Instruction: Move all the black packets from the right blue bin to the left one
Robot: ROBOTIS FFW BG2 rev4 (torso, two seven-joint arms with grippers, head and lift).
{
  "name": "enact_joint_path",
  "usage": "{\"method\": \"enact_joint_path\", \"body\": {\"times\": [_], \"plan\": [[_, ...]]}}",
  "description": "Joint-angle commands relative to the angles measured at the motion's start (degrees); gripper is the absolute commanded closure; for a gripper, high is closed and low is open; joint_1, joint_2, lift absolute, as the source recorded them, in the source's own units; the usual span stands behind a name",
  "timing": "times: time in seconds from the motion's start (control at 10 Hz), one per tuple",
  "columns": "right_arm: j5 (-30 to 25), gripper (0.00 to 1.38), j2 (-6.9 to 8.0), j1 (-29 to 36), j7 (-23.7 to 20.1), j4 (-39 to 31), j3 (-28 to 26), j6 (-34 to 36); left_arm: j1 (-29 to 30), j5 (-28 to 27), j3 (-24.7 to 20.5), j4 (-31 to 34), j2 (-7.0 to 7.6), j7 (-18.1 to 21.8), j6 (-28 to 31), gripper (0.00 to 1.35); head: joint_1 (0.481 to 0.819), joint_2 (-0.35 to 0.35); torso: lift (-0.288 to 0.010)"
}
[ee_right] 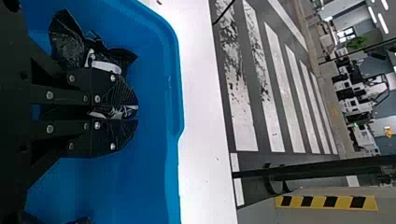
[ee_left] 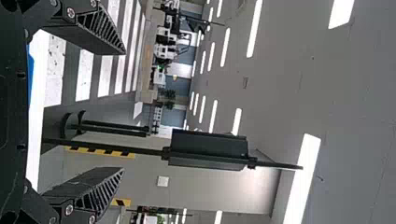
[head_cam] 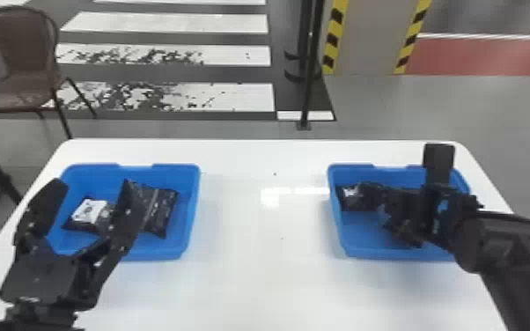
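The black two-fingered right pincer (ee_right: 137, 119) gripped a glossy black plastic packet (ee_right: 120, 112); the rectangular blue plastic left bin (head_cam: 163, 251) lay well leftward (a sideways carry, presumably).

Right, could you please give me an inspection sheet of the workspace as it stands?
Surface: white table, a few small dark specks on it.
Job's things: left blue bin holds at least two black packets, one with a white label; right blue bin holds at least one, partly hidden.
Clutter: nothing seen.
Left end effector: fingers spread, nothing between them.
Right end effector: inside the right bin, fingers closed on black packet material; whether it belongs to the packet alongside, cannot tell.
Cables: nothing seen.
Surroundings: brown chair beyond the table's left side, black post beyond the far edge, striped floor, pillar with yellow-and-black edges.
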State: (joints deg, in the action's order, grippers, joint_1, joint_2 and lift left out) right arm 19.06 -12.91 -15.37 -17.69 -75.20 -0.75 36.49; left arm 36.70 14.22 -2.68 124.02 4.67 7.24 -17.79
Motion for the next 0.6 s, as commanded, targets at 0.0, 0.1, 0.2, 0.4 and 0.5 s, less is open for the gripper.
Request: {"method": "enact_joint_path", "body": {"times": [0.0, 0.1, 0.2, 0.4, 0.5], "plan": [[1.40, 1.16, 0.25, 1.58, 0.02, -1.93, -1.65, -2.60, 0.14, 0.06, -0.06, -0.20, -0.10, 0.06, -0.49, 0.16, 0.695, -0.013, -0.140], [1.85, 1.16, 0.25, 2.14, -0.07, -2.63, -2.22, -3.72, 0.14, 0.06, -0.18, -0.20, -0.10, 0.06, -0.77, 0.16, 0.695, -0.014, -0.140], [3.45, 1.16, 0.25, 3.13, 0.02, -3.62, -2.67, -4.99, 0.28, 0.06, -0.29, -0.20, -0.18, -0.03, -0.91, 0.16, 0.695, -0.017, -0.140], [10.08, 1.16, 0.52, 8.33, -0.07, -9.81, -4.16, -6.68, 0.42, -0.28, -0.41, -0.34, -0.27, 0.06, -1.48, 0.16, 0.695, -0.018, -0.140], [17.05, 1.16, 0.52, 11.57, -0.33, -14.17, -4.16, -7.66, 0.56, -0.28, -0.41, -0.34, -0.27, -0.03, -1.76, 0.16, 0.695, -0.013, -0.140]]}}
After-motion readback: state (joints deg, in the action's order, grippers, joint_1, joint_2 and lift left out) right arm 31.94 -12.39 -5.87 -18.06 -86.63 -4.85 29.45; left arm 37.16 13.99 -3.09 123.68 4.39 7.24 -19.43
